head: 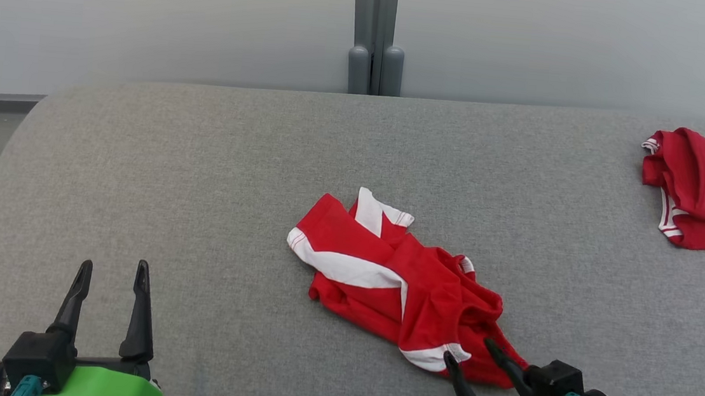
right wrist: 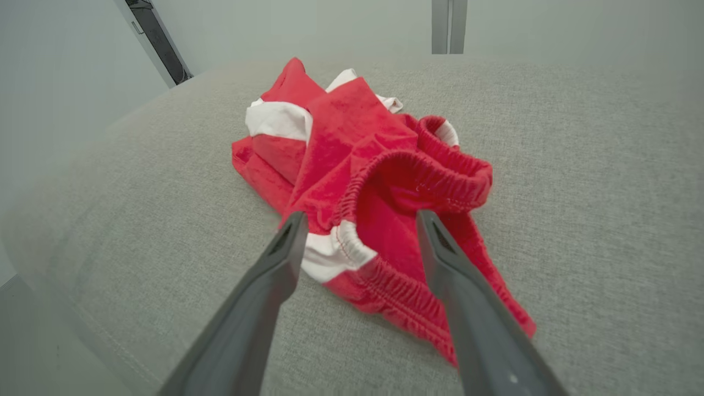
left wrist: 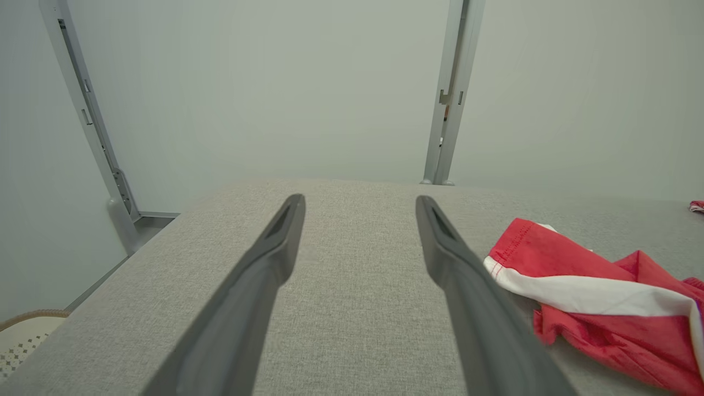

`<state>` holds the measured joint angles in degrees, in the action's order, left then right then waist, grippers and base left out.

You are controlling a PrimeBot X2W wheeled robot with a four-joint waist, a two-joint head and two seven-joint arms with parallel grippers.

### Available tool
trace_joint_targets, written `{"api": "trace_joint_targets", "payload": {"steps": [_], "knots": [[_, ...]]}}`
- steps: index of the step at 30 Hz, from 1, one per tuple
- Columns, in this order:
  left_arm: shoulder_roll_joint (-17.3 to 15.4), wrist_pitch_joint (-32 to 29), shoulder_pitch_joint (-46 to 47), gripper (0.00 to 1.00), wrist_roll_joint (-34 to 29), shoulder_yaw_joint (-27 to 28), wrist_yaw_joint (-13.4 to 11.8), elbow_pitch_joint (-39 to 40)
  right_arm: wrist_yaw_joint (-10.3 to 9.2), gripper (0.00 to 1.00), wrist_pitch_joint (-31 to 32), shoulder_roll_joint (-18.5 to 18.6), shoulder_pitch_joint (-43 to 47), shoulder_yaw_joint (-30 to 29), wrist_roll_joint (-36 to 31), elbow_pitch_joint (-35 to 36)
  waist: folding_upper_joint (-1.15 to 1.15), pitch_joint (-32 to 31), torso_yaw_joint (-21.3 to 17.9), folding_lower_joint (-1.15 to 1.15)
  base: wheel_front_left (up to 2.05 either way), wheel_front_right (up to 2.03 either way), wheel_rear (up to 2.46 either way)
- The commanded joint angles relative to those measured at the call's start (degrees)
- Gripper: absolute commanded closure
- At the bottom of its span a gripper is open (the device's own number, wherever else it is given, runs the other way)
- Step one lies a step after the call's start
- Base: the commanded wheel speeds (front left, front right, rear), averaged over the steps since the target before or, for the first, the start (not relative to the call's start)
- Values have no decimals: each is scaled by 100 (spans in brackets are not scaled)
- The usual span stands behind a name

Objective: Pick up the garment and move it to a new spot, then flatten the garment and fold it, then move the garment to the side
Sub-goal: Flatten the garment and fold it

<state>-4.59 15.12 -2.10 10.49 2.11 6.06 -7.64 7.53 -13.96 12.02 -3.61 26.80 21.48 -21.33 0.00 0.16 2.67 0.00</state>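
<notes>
The garment (head: 396, 281) is a crumpled pair of red shorts with white stripes, lying mid-table; its elastic waistband (right wrist: 423, 176) faces the right wrist camera. My right gripper (head: 468, 350) is open at the garment's near edge, its two fingers straddling the waistband hem (right wrist: 357, 247) without closing on it. At the lower left my left gripper (head: 111, 272) stands open over bare cloth, well apart from the garment (left wrist: 594, 297), which lies to its right.
A second red garment (head: 704, 190) lies at the table's far right edge. The grey fabric table (head: 199, 197) has rounded far corners. Behind it stand a pale wall and a grey post (head: 376, 34).
</notes>
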Motion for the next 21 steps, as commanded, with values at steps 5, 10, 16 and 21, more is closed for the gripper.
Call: {"api": "trace_joint_targets", "payload": {"steps": [5, 10, 16, 21], "knots": [[72, -2, 160, 0, -87, 59, 60, -33, -9, 0, -26, 102, -436, 444, -42, -624, 0, 91, 109, 0, 0, 0, 0], [110, -2, 172, 0, -131, 88, 88, -52, -9, 100, -77, 139, -741, 683, 133, -1005, 0, 102, 143, 0, 0, 0, 0], [145, -2, 112, 0, -137, 135, 102, -70, -9, 100, -124, 315, -800, 227, 328, -764, 0, 105, 50, 0, 0, 0, 0], [159, -2, 124, 0, -138, 115, 111, -77, -9, 100, -122, 553, -512, -635, 352, -394, 0, 142, -62, 0, 0, 0, 0]]}}
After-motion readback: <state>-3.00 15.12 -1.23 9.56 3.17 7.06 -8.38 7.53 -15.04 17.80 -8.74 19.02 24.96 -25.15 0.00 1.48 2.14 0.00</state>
